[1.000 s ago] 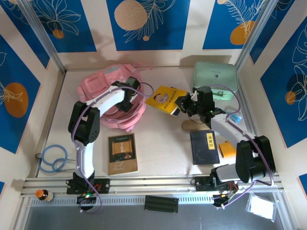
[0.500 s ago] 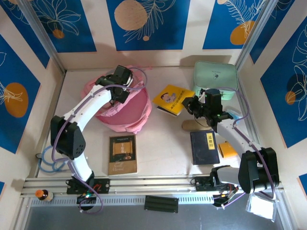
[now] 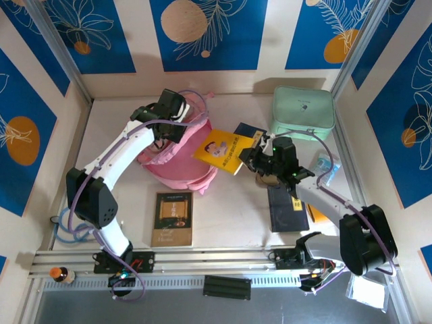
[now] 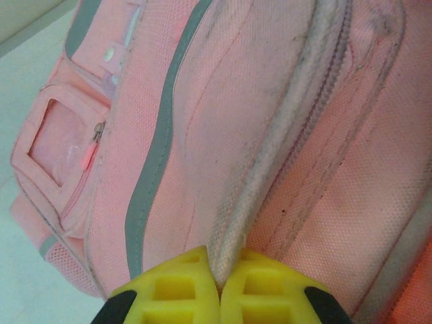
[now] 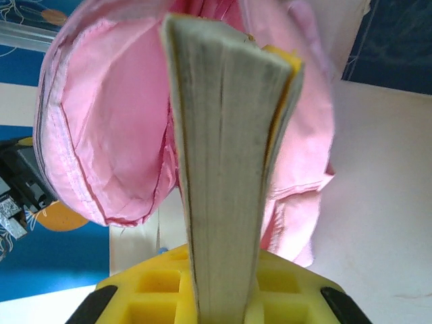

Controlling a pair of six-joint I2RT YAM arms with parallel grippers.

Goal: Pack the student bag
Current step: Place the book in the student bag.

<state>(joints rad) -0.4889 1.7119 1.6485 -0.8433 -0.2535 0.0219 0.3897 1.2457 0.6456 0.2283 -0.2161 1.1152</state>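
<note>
On a pale table [image 3: 229, 209] walled by blue leaf-print panels [image 3: 223, 40], the pink student bag [image 3: 182, 165] lies a little left of centre, its mouth facing right and its zip rim pinched in the closed left gripper [image 4: 217, 273], that arm arched over it. The right gripper [image 3: 255, 156], clamped on a yellow book [image 3: 221, 150], is nearer the opening. The book's long axis points left at the mouth just beyond its leading edge, the arm stretched low.

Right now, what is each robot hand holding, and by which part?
The left gripper pinches the student bag by its zipper rim. The right gripper clamps the yellow book at one edge.
</note>
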